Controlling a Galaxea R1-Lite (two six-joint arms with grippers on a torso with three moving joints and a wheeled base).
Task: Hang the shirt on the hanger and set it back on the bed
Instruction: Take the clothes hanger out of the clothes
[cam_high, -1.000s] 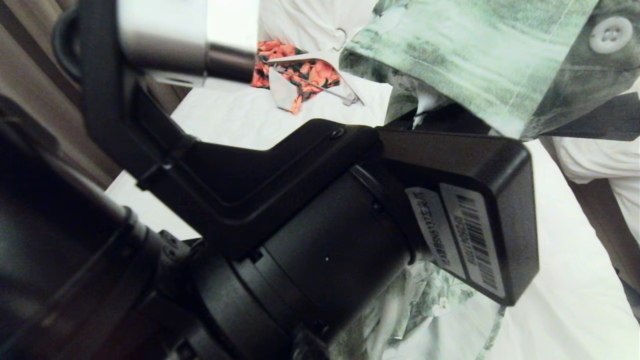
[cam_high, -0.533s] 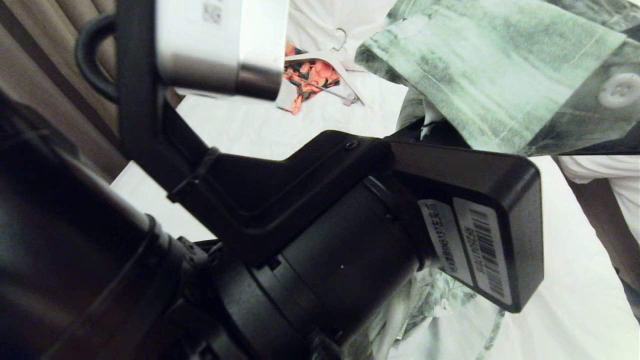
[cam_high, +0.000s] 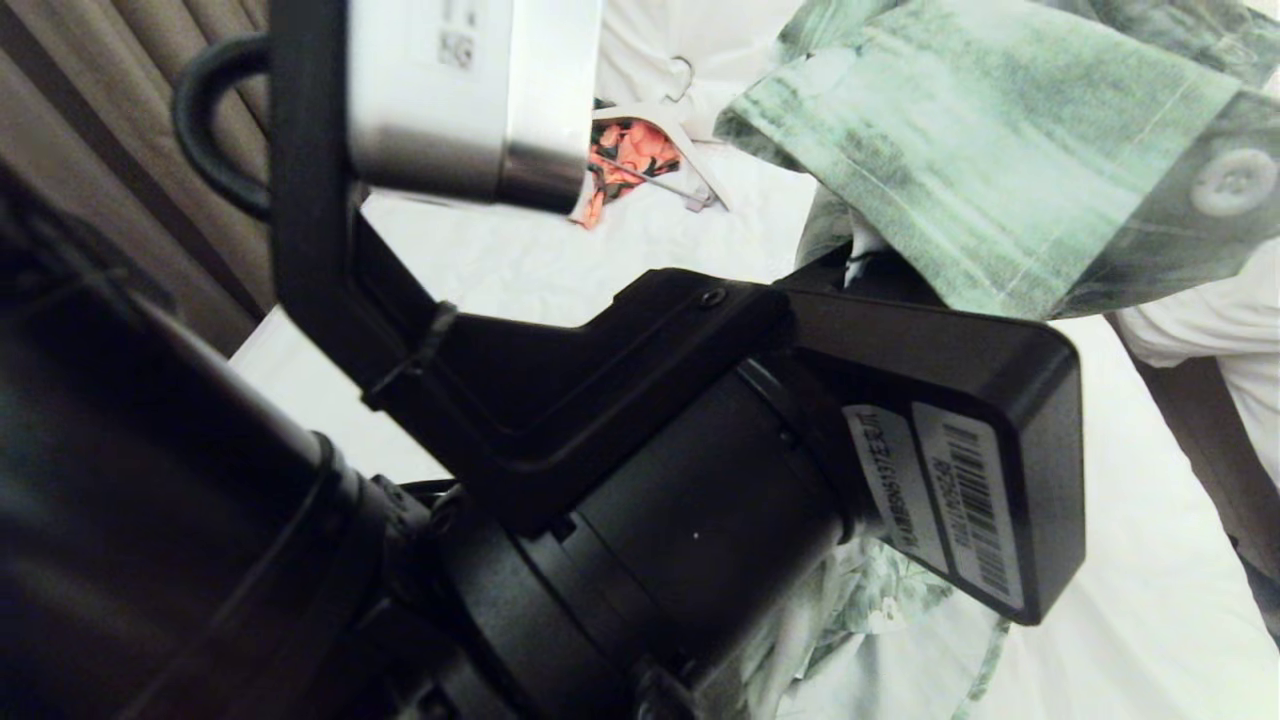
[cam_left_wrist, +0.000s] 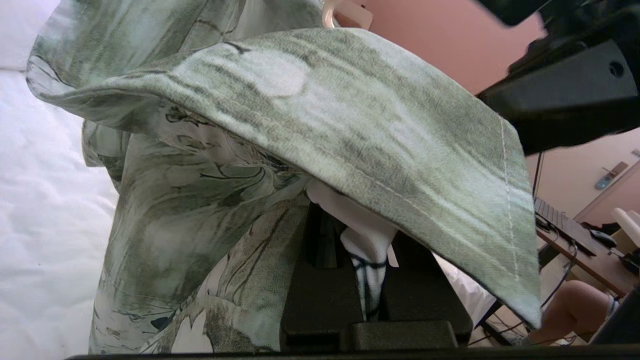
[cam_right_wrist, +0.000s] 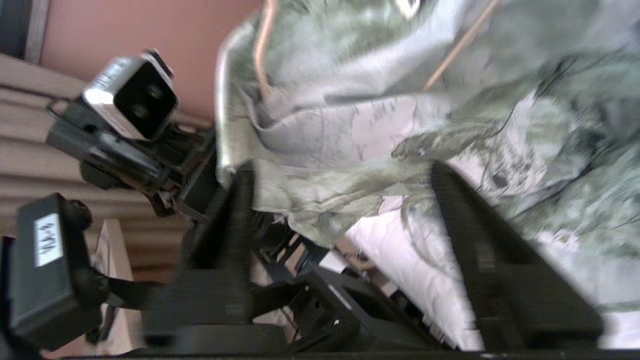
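My left tool (cam_left_wrist: 367, 280) stays clenched on the shirt (cam_left_wrist: 310, 125), holding it above the bed (cam_high: 1130, 620). My right tool (cam_right_wrist: 345, 210), jaws apart and narrowing around shirt fabric, signals a second grip. Hanger (cam_right_wrist: 262, 50) inside the shirt.

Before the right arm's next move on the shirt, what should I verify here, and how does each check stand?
1. Left gripper shut on the shirt: ok.
2. Right gripper has fabric between its fingers, jaws apart: ok; gripped: not ok.
3. Hanger inside the shirt: ok; seated in both shoulders: cannot tell.
4. Shirt lifted off the bed: partly, lower part on the sheet.
5. Head view of the work: not ok, left arm blocks it.
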